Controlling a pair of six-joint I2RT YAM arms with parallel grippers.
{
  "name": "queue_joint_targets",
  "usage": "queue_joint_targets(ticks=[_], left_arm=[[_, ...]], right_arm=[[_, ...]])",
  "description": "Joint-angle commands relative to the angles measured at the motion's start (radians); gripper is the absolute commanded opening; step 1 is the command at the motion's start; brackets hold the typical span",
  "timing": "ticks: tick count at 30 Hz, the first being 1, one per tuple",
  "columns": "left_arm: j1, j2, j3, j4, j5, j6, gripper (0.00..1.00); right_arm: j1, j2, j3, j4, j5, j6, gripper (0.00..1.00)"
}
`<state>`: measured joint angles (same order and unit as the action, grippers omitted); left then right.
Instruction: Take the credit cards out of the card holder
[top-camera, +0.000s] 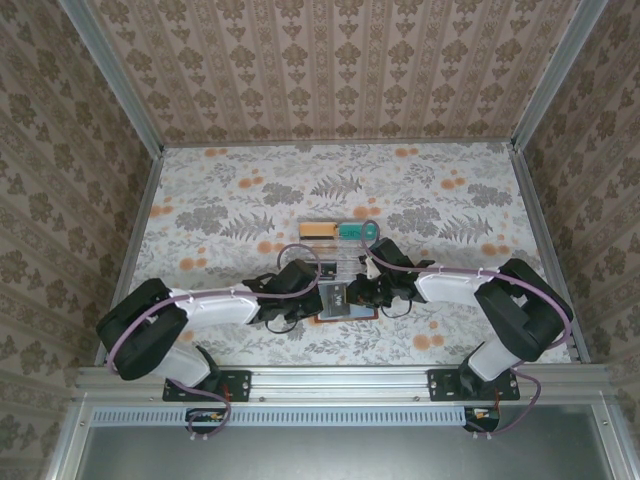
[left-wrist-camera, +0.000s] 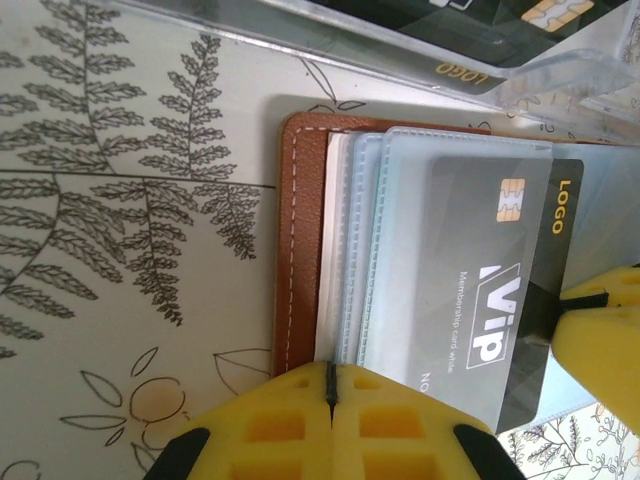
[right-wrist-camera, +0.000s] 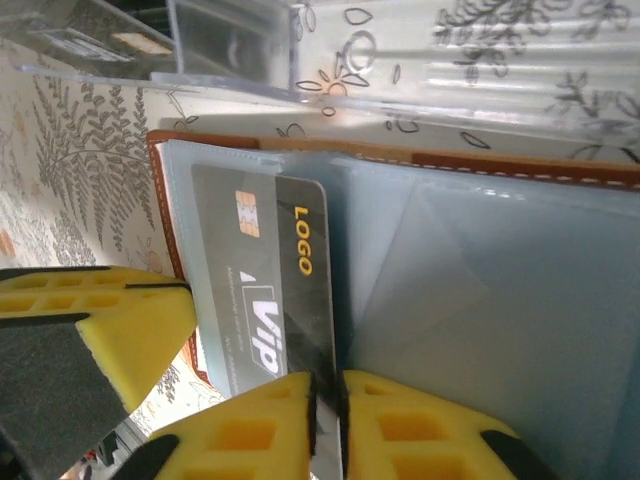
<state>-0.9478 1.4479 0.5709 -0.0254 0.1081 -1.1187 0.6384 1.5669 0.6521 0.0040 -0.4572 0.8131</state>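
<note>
Your left gripper (left-wrist-camera: 330, 388) has its pads pressed flat together at the left edge of the card holder (left-wrist-camera: 300, 230). The holder lies open toward 6 o'clock on the table (top-camera: 220, 200). Your right gripper (right-wrist-camera: 328, 400) is slightly open around the edge of the black card (right-wrist-camera: 305, 290), which is partly out of its clear sleeve (left-wrist-camera: 430, 190). At the holder's 12 o'clock, just beside it, the clear tray (top-camera: 335, 262) holds an orange card (top-camera: 318, 230) and a teal card (top-camera: 355, 231).

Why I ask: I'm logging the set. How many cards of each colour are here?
Orange card: 1
Teal card: 1
Black card: 2, this one in the wallet, the other black card in the tray
Total: 4
</note>
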Motion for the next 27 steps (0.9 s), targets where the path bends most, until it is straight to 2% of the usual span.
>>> queue_joint_targets(ticks=[1,7,11,13,27], left_arm=[[-0.006,0.039,0.018,-0.064,0.003,0.01,0.0],[-0.011,0.049,0.026,-0.056,0.012,0.013,0.0],[-0.012,0.041,0.022,-0.059,0.009,0.011,0.0],[-0.011,0.033,0.018,-0.065,0.004,0.01,0.0],[-0.011,0.006,0.007,-0.09,-0.012,0.02,0.0]], right_arm=[[-0.003,0.029,-0.014,0.051,-0.024,0.011,0.24],[-0.003,0.064,-0.023,0.085,-0.031,0.021,0.23],[-0.005,0.063,-0.032,0.09,-0.026,0.025,0.07],[-0.009,0.048,-0.041,0.078,-0.014,0.022,0.02],[-0.11,-0.133,-0.119,-0.079,0.018,-0.057,0.0]])
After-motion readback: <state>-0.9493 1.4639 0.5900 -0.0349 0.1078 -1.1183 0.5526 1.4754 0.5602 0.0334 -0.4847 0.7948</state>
